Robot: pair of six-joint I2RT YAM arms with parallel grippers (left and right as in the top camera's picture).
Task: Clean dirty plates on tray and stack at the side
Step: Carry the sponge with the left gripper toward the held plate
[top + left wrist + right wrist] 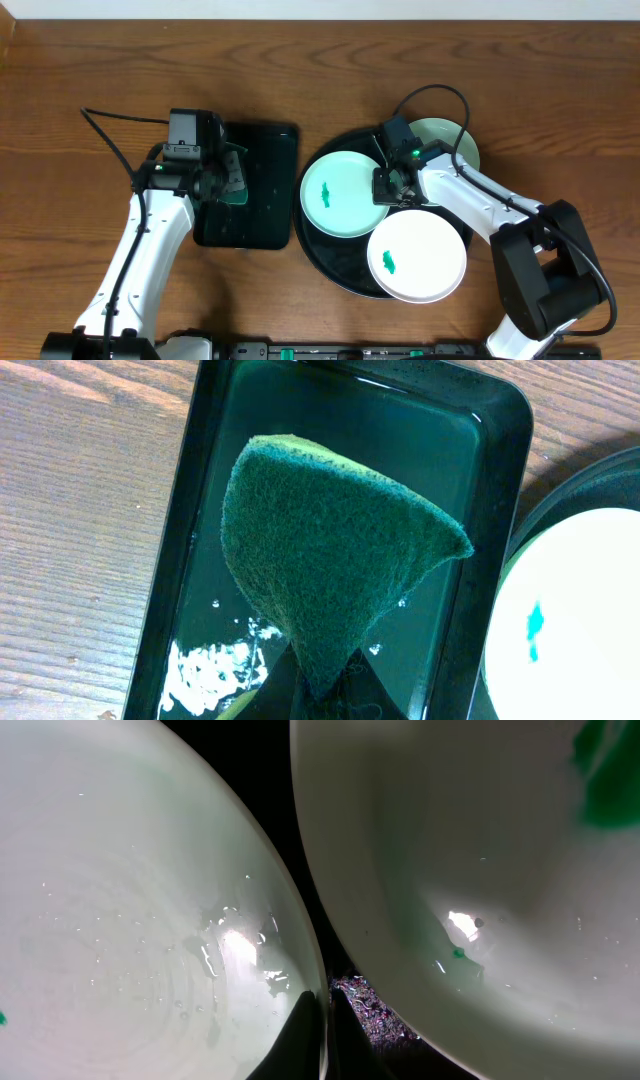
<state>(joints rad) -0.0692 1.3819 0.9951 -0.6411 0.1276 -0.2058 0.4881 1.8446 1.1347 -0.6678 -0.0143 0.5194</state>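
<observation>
From my remote seat I see a brown wooden table (80,60) with strong grain filling nearly the whole overhead view, and a pale strip (300,8) beyond its far edge. The glossy black tray (330,262) sits right of centre. It carries a mint-green plate (335,200) on its left side and a white plate (425,250) at its near right, each with a green smear. A second mint-green plate (450,138) lies at the tray's far right (on the rim or just beside it, I cannot tell). The right gripper (385,185) is clenched on the first mint plate's right rim. To the left, the left gripper (320,685) is clamped on a green sponge (330,550) above a wet rectangular tray (490,480).
</observation>
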